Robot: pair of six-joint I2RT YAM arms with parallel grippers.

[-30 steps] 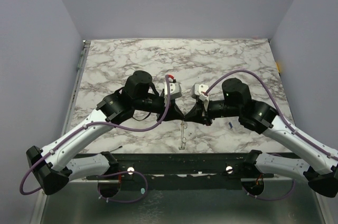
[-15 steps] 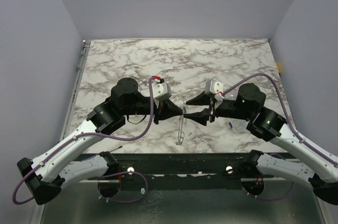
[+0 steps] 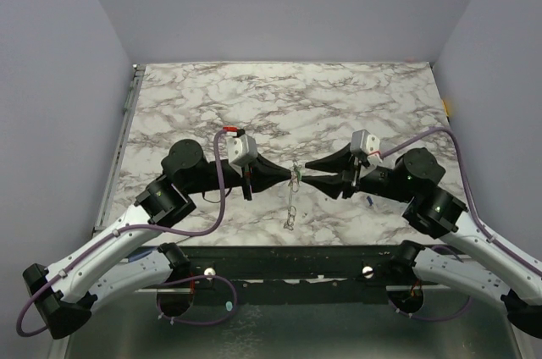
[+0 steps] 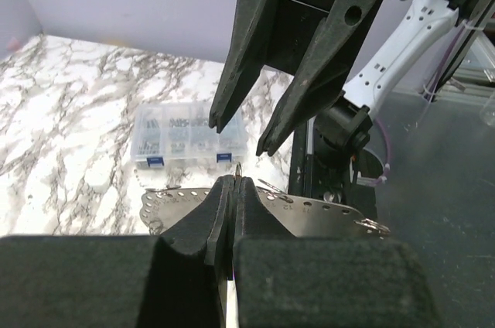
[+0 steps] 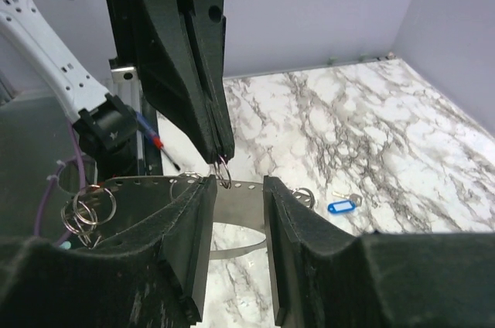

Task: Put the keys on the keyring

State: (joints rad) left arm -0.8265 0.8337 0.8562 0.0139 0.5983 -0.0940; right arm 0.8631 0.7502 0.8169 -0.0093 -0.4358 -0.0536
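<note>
The keyring [image 3: 290, 207] is a flat grey metal hoop with numbered holes, and it hangs on edge between the two grippers. My left gripper [image 3: 284, 177] is shut on a small split ring [image 4: 239, 171] at the hoop's top [image 4: 309, 216]. My right gripper [image 3: 308, 173] is open and faces the left one, just short of that ring [image 5: 223, 173]. The hoop [image 5: 240, 204] shows between its fingers [image 5: 193, 220]. A key with a blue tag [image 5: 340, 206] lies on the marble by the right arm [image 3: 371, 201]. The green and yellow keys are out of view.
A clear plastic box [image 4: 189, 136] of small parts stands on the marble table [image 3: 254, 96] beyond the right gripper. Several loose split rings [image 5: 91, 208] hang on the hoop's near end. A pen [image 5: 151, 134] lies near the table's front edge.
Both arms have moved up. The right gripper has opened and let go. The hoop now hangs from the left gripper alone.
</note>
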